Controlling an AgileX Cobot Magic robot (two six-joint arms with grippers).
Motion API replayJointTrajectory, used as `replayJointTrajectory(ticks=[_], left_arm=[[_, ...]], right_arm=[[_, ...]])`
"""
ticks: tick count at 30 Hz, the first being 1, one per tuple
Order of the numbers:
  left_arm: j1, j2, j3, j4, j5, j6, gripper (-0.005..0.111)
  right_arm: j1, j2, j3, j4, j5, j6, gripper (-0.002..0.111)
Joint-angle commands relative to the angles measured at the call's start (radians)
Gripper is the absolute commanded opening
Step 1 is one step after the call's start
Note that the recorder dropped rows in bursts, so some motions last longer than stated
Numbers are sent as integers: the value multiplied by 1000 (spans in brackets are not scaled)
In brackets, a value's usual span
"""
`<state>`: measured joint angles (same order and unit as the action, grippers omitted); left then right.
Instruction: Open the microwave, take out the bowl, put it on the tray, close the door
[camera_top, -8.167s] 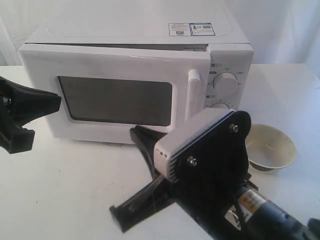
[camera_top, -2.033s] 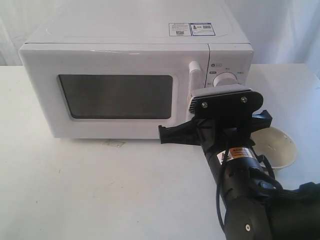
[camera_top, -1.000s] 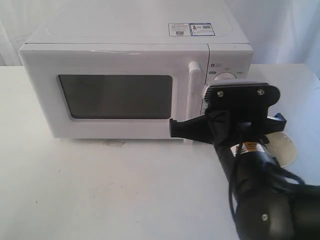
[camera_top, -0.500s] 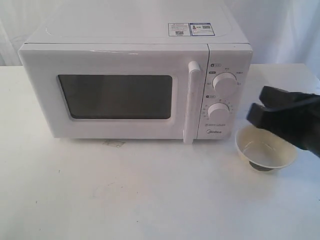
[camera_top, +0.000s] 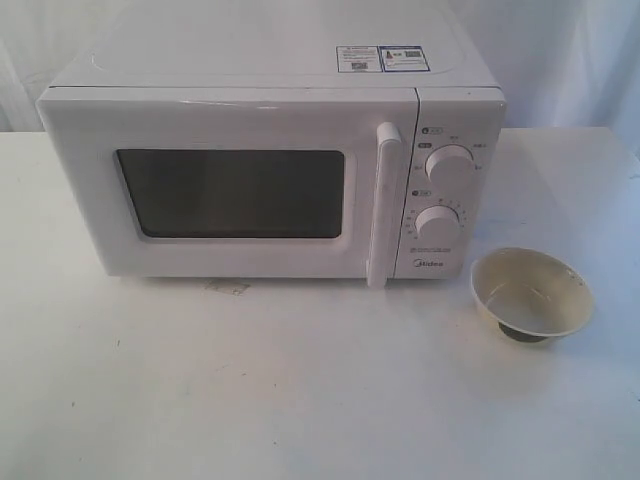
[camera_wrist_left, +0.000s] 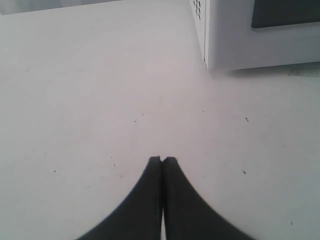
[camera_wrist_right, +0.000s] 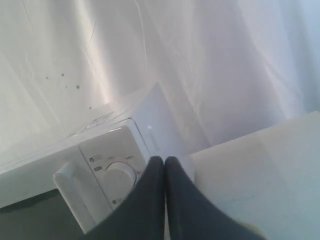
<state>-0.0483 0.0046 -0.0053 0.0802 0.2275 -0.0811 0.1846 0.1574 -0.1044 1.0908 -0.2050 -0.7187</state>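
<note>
Exterior view: the microwave (camera_top: 270, 100) is a white boxy Midea with stickers (camera_top: 384, 58) on top. Its door (camera_top: 230, 120) sits flush and shut, with a dark window (camera_top: 230, 195) and a vertical bar handle (camera_top: 384, 205). Two round knobs (camera_top: 450, 168) are stacked on the panel beside it. The bowl (camera_top: 531, 295) is small and cream with a dark foot. It stands upright on the white table (camera_top: 300, 380), just off the knob-panel corner of the oven and not touching it.

Left wrist view: the left gripper (camera_wrist_left: 162, 160) has its black fingers pressed together, nothing in them, hovering over bare table. A bottom corner of the microwave (camera_wrist_left: 235, 40) is out past the tips, well apart.

Right wrist view: the right gripper (camera_wrist_right: 164, 160) is also pinched tight and empty. The microwave (camera_wrist_right: 150, 120) sits behind it against a white curtain (camera_wrist_right: 200, 60). The tips line up right by the top knob (camera_wrist_right: 119, 176), and I can't tell the gap.
</note>
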Motion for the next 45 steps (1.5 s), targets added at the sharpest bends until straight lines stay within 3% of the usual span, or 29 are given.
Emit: replayJointTrajectory(ticks=[1, 19, 22, 25, 28, 39, 45], left_arm=[[1, -5, 5, -6, 1, -7, 0], [1, -5, 5, -6, 1, -7, 0], [1, -5, 5, -6, 1, -7, 0], [1, -5, 5, -6, 1, -7, 0], [1, -5, 5, -6, 1, -7, 0], [1, -5, 5, -6, 1, -7, 0], [1, -5, 5, -6, 1, -7, 0]], right_arm=[[-62, -133, 69, -17, 28, -9, 0], [-86, -157, 104, -40, 26, 98, 0], [-86, -157, 104, -392, 70, 229, 0], [-86, -157, 104, -872, 155, 568, 0], [-86, -157, 104, -1130, 217, 859, 0], [-86, -157, 104, -1181, 524, 877, 0], [-86, -157, 104, -1181, 559, 868, 0]])
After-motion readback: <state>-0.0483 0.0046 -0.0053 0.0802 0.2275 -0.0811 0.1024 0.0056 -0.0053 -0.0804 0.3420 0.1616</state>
